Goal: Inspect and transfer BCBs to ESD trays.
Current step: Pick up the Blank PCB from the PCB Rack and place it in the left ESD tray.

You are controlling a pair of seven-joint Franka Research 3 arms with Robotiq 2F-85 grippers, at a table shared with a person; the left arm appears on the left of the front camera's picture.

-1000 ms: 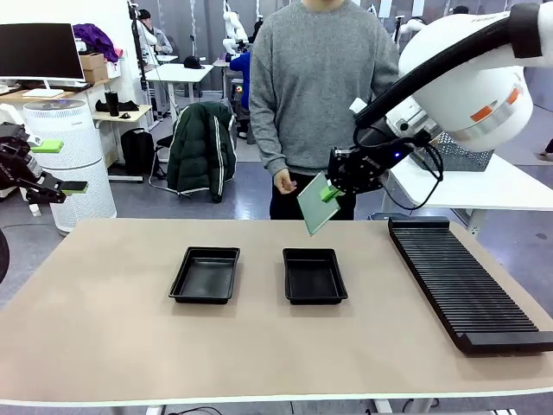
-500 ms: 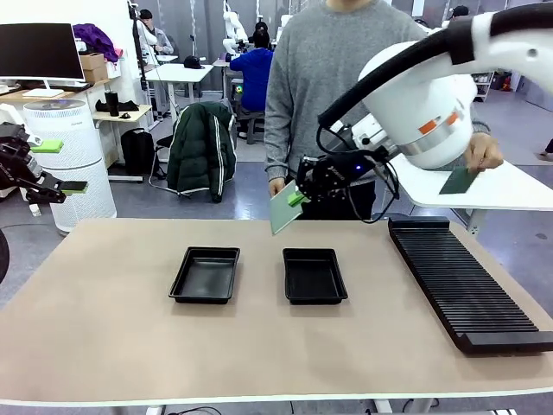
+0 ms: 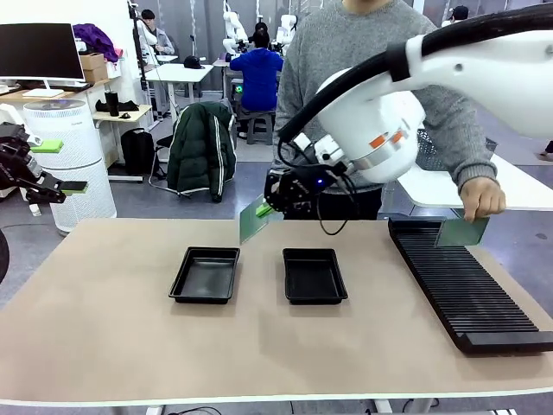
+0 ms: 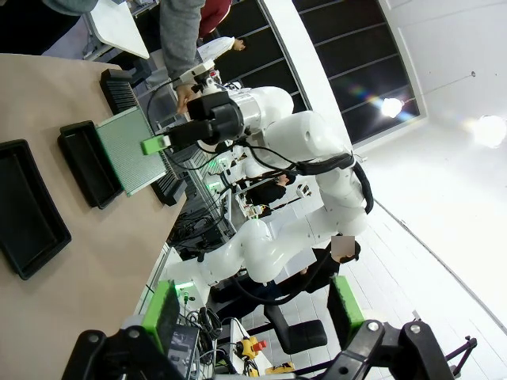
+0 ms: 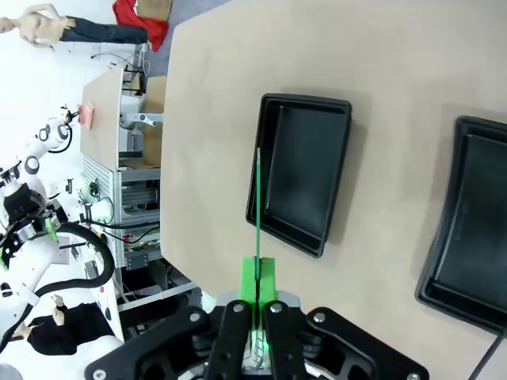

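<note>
My R gripper (image 3: 264, 208) clamped 1 BCB (image 3: 251, 226) in the air; L gripper (image 3: 59, 166) hung open. ESD trays (image 3: 206, 251) both empty, nothing transferred yet.

We count two black ESD trays (image 3: 205, 275) (image 3: 314, 277), two green BCBs (image 3: 251, 223) (image 3: 460, 232), and one long slotted rack (image 3: 467, 285) at three o'clock of the trays.
</note>
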